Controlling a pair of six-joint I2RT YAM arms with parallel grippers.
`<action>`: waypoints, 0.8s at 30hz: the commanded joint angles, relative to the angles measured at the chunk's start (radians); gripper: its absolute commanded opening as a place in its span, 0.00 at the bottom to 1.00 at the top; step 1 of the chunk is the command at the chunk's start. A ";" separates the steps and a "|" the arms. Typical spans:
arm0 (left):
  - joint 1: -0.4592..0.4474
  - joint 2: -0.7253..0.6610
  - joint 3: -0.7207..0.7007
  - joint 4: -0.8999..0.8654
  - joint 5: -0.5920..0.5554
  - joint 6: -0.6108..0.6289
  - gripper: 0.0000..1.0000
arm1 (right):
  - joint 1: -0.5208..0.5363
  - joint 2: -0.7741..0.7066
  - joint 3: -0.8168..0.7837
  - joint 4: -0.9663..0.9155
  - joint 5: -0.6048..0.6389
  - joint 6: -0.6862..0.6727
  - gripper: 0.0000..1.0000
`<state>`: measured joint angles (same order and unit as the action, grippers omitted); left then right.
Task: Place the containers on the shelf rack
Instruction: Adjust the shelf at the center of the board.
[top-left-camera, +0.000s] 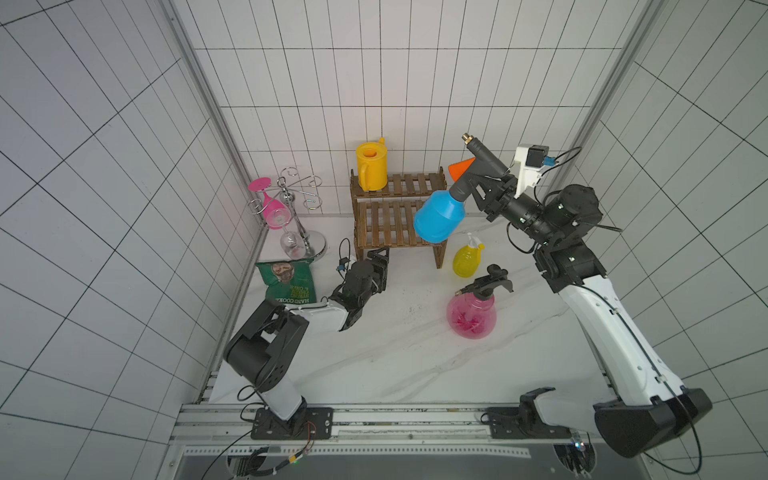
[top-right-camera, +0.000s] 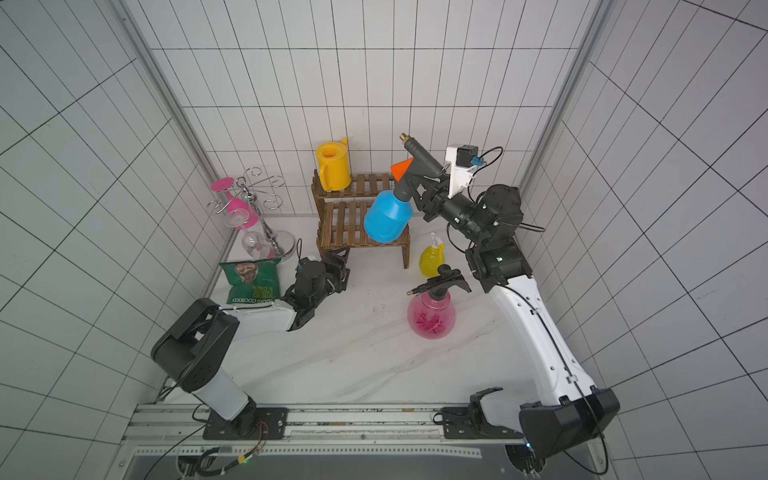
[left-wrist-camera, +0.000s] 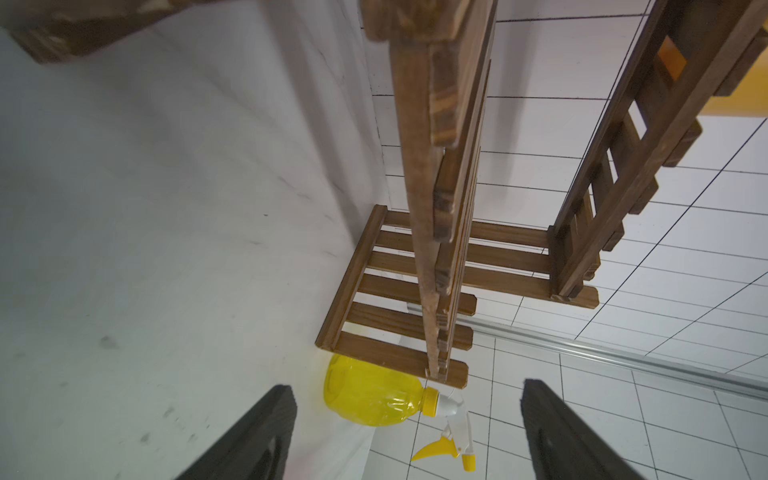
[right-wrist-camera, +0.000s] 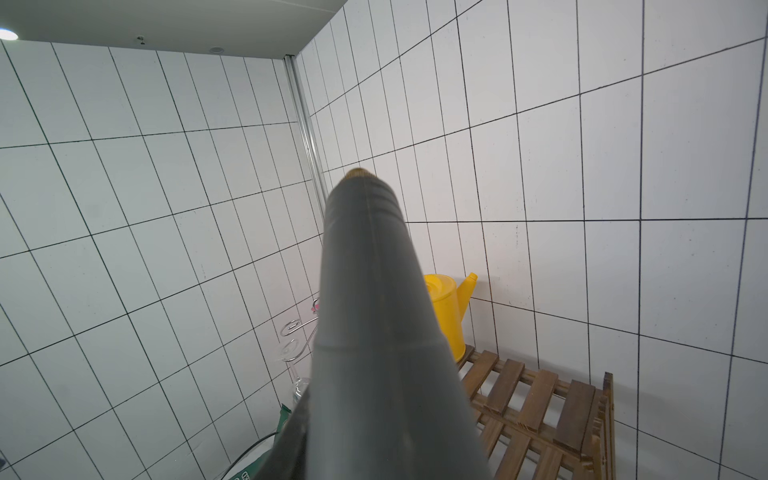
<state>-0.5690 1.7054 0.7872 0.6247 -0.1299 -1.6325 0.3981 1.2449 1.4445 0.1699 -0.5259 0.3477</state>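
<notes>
Right gripper (top-left-camera: 484, 194) is clamped on the blue bottle (top-left-camera: 439, 216) by its grey sprayer head, and the bottle hangs tilted over the lower tier of the shelf rack (top-left-camera: 384, 226) (right end). The yellow watering can (top-left-camera: 371, 167) sits on the top tier. Left gripper (top-left-camera: 380, 258) is spread wide, holding nothing, low by the rack's front leg.

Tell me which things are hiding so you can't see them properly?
- Shelf rack: lower shelf's right end hidden by the blue bottle in both top views.
- Right gripper: fingertips hidden behind the grey sprayer in the right wrist view.
- Small yellow bottle: partly behind the rack, left wrist view.
- Yellow watering can: just a blurred patch behind slats, left wrist view.
</notes>
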 joint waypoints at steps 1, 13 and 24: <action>-0.008 0.082 0.076 0.091 -0.032 -0.068 0.85 | -0.011 -0.061 -0.011 0.051 0.013 -0.006 0.00; -0.011 0.281 0.251 0.172 -0.090 -0.085 0.69 | -0.015 -0.137 -0.028 -0.012 0.015 -0.063 0.00; -0.012 0.333 0.287 0.176 -0.085 -0.094 0.47 | -0.015 -0.141 -0.029 -0.026 0.014 -0.072 0.00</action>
<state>-0.5770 2.0144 1.0451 0.7887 -0.2127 -1.7317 0.3920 1.1244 1.4170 0.1051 -0.5198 0.2844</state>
